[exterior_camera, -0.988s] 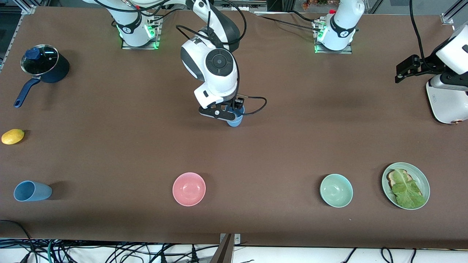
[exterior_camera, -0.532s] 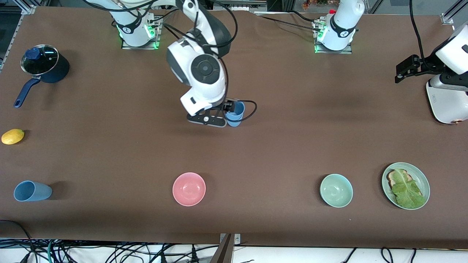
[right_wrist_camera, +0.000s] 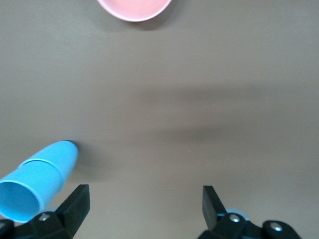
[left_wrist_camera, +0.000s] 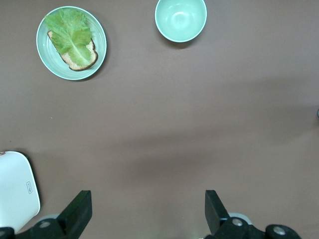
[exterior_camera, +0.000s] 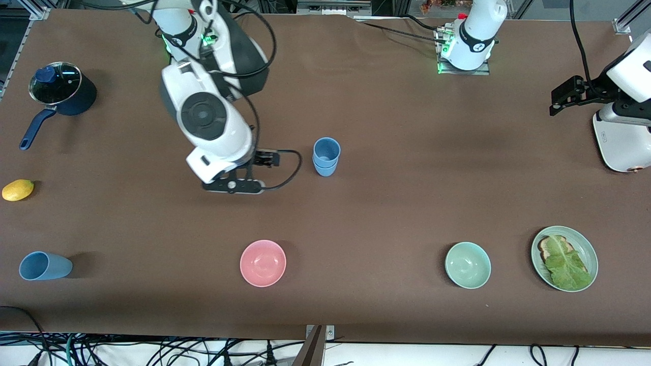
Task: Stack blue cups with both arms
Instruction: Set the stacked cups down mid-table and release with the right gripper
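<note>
Beside stacked blue cups (exterior_camera: 326, 156), right tool (exterior_camera: 232, 186) has withdrawn

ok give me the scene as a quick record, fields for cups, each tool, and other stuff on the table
stacked cups: two blue cups nested upright, mid-table, standing free
third cup: blue cup lying on its side, right arm's end, near the front camera
right tool: open, empty, beside the stack
left tool: open, empty, over the white toaster; arm waits
bowls: pink bowl, green bowl

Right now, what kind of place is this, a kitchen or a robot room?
Probably a robot lab set up like a pretend kitchen: two white arms bolted to a brown table, loose cables along its edge, and kitchen things like a saucepan.
</note>
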Robot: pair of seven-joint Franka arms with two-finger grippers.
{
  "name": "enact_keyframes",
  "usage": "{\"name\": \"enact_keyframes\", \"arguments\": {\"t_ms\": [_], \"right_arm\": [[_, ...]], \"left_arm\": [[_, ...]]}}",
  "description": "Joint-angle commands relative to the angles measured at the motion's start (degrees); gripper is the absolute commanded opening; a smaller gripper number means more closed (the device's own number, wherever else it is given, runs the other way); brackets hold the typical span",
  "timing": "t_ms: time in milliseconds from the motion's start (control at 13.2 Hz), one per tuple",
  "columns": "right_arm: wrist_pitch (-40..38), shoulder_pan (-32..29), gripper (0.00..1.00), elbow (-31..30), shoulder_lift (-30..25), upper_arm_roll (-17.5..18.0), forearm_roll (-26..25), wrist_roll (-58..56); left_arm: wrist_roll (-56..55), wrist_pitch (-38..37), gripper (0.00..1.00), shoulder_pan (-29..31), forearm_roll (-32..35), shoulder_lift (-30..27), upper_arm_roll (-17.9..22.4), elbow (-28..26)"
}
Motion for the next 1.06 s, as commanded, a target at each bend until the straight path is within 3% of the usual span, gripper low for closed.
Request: {"name": "enact_keyframes", "arguments": {"t_ms": [0, 152, 456, 608, 760, 988], "right_arm": [[-1.75, -3.00, 1.00, -0.31, -2.32, -0.49, -0.07, -4.69], [-0.53, -8.17, 1.00, -4.58, -6.26, -0.41, -0.34, -7.23], [8.17, -16.44, 1.00, -19.09, -18.20, -0.41, -1.21, -16.89], [9.15, -19.25, 1.00, -22.09, -23.13, -0.41, -2.88, -20.77], [7.14, -22.15, 1.00, -22.98, -27.44, -0.41, -2.98, -23.75], [-3.47, -22.96, 1.00, -22.19, -31.14, -2.16, -2.98, -26.23]], "left_arm": [[0.50, 3.01, 1.00, -0.96, 1.01, -4.39, 0.60, -5.25], [0.58, 2.93, 1.00, -0.96, 1.01, -3.86, 0.60, -4.73], [1.20, 2.93, 1.00, -0.52, 0.92, -2.89, 0.60, -3.59], [1.29, 2.84, 1.00, -0.52, 0.83, -2.63, 0.51, -3.15], [1.20, 2.84, 1.00, -0.43, 0.30, -2.63, 0.60, -3.06], [0.23, 2.84, 1.00, -0.43, 0.13, -2.63, 0.42, -2.27]]}}
